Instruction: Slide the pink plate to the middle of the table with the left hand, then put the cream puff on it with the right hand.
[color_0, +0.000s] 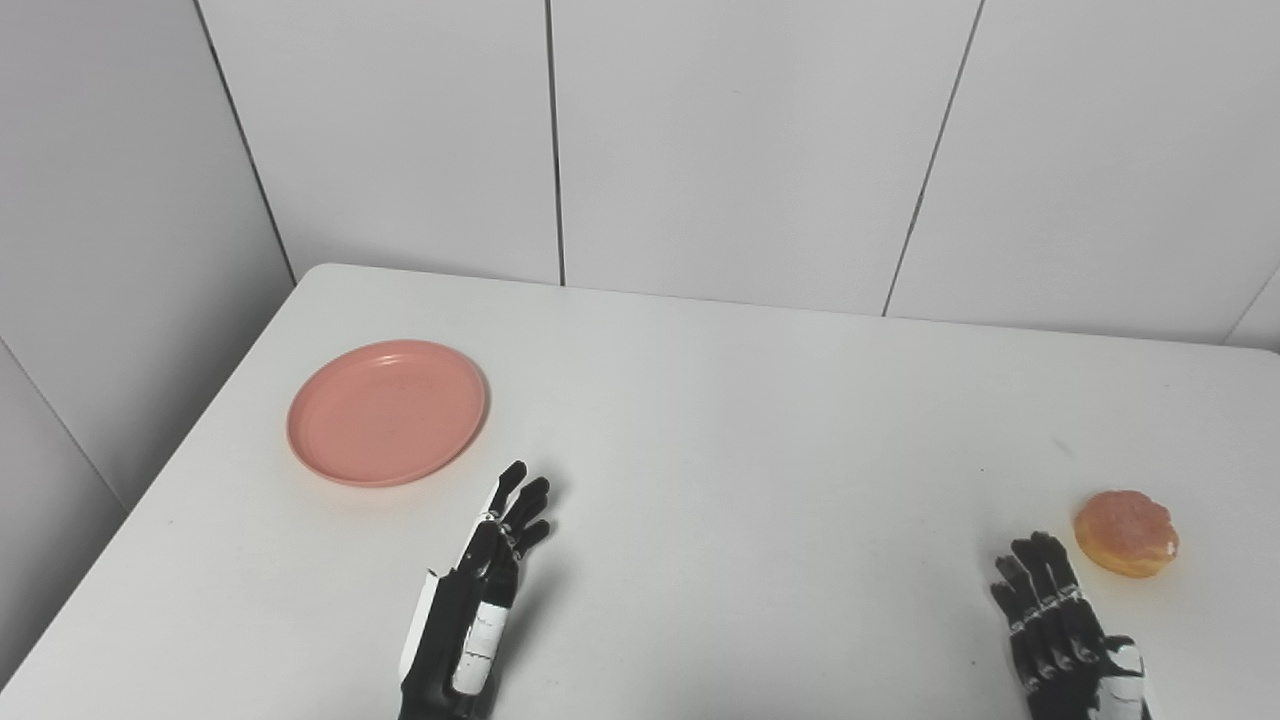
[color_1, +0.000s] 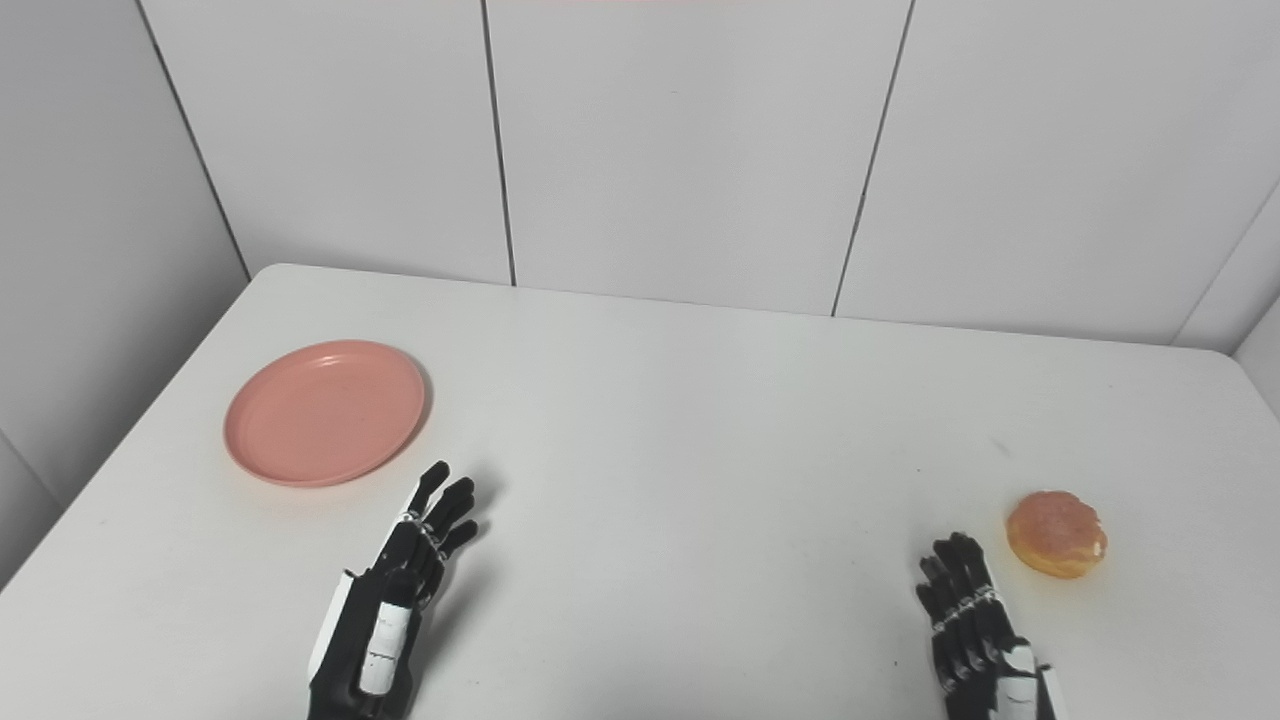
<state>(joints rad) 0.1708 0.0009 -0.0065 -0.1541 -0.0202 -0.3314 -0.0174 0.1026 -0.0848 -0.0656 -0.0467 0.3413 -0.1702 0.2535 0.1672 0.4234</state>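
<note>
The left hand (color_0: 480, 590) is hovering empty, fingers apart, near the plate (color_0: 386, 412). The right hand (color_0: 1060, 625) is lying spread and empty just beside the puff (color_0: 1126, 532).

light: bright, even, diffuse | shadows: soft, faint | glare: none | focus: sharp | edges: slight distortion

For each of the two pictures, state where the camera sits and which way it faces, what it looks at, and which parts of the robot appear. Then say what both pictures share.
Left eye view: on the head, facing down and forward over the white table; the black left hand and black right hand rise from the bottom edge.
Right eye view: beside it, a little to the right, facing the same way; everything sits further left in the picture.
Shared: the round pink plate at left, the golden cream puff at right, both open hands, and the grey panelled wall.
</note>
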